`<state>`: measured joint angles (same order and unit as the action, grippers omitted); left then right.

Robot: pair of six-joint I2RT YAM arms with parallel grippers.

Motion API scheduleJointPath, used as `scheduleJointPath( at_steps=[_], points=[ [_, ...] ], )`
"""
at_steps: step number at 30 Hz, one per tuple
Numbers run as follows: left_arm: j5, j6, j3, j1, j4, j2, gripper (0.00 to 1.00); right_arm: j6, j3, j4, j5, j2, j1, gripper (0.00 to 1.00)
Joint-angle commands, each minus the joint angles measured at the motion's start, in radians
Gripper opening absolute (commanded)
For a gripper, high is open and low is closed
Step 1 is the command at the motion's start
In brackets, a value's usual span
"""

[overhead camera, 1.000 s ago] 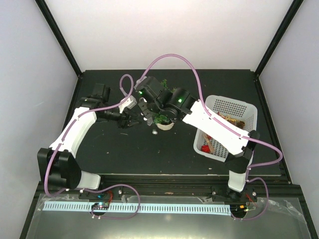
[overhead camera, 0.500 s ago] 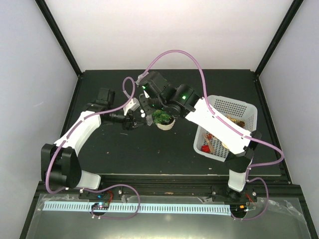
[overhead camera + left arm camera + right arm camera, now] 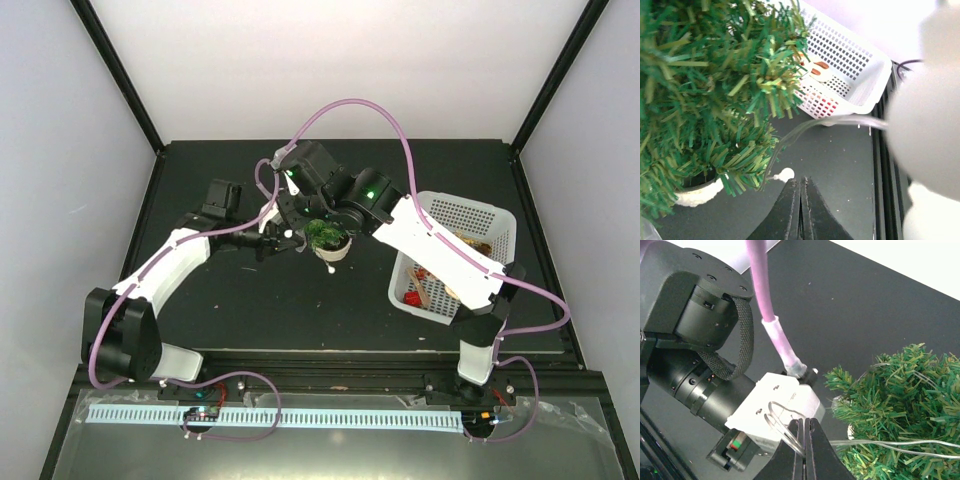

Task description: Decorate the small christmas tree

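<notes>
Task early: small christmas tree on counter wears only clear wire. Closed right claw pinches wire loops; left claw closed, hold unclear. At 3 o'clock, basket holds ornaments.

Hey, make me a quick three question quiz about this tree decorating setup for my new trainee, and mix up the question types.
1. True or false: the tree stands inside the basket.
2. What is the right gripper pinching? A) a red ball B) a thin clear wire C) a pot
3. Is the left gripper open or shut?

Key: 1 false, it stands on the table beside the basket. 2 B. 3 shut.
</notes>
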<state>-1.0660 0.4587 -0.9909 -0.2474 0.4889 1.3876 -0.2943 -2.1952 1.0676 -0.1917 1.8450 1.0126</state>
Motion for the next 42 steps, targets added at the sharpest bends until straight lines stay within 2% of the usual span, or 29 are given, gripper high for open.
scheduleJointPath(
  at_steps=[1,3,6,9,13,18,25,26,30,33,42],
  points=[
    [-0.027,0.022,-0.037,-0.021,-0.004,0.003,0.02,-0.010,-0.007,-0.032,0.025,-0.015,-0.008,0.01],
    [-0.017,0.025,-0.029,-0.021,-0.006,-0.006,0.04,-0.012,0.009,-0.040,0.029,-0.023,-0.010,0.01],
    [0.006,0.019,-0.010,-0.021,-0.026,-0.020,0.21,-0.014,0.028,-0.046,0.030,-0.031,-0.011,0.01],
    [0.028,-0.001,0.007,-0.021,-0.064,-0.028,0.29,-0.017,0.034,-0.050,0.037,-0.033,-0.012,0.01],
    [0.017,-0.018,0.003,-0.025,-0.079,-0.028,0.26,-0.020,0.030,-0.053,0.049,-0.033,-0.012,0.01],
    [-0.032,0.020,-0.037,-0.030,-0.016,-0.004,0.03,-0.025,0.034,-0.055,0.053,-0.036,-0.014,0.01],
    [-0.025,0.083,-0.018,-0.030,0.028,-0.038,0.02,-0.036,0.075,-0.076,0.075,-0.057,-0.023,0.01],
    [0.000,0.077,-0.011,-0.030,0.017,-0.048,0.02,-0.036,0.079,-0.079,0.075,-0.060,-0.024,0.01],
    [0.128,0.034,0.075,-0.030,-0.126,-0.132,0.21,-0.039,0.081,-0.080,0.084,-0.063,-0.025,0.01],
    [0.201,-0.006,0.140,-0.030,-0.245,-0.192,0.27,-0.039,0.082,-0.081,0.088,-0.064,-0.025,0.01],
    [0.229,-0.080,0.133,-0.036,-0.356,-0.155,0.32,-0.042,0.074,-0.083,0.111,-0.064,-0.025,0.01]
  ],
)
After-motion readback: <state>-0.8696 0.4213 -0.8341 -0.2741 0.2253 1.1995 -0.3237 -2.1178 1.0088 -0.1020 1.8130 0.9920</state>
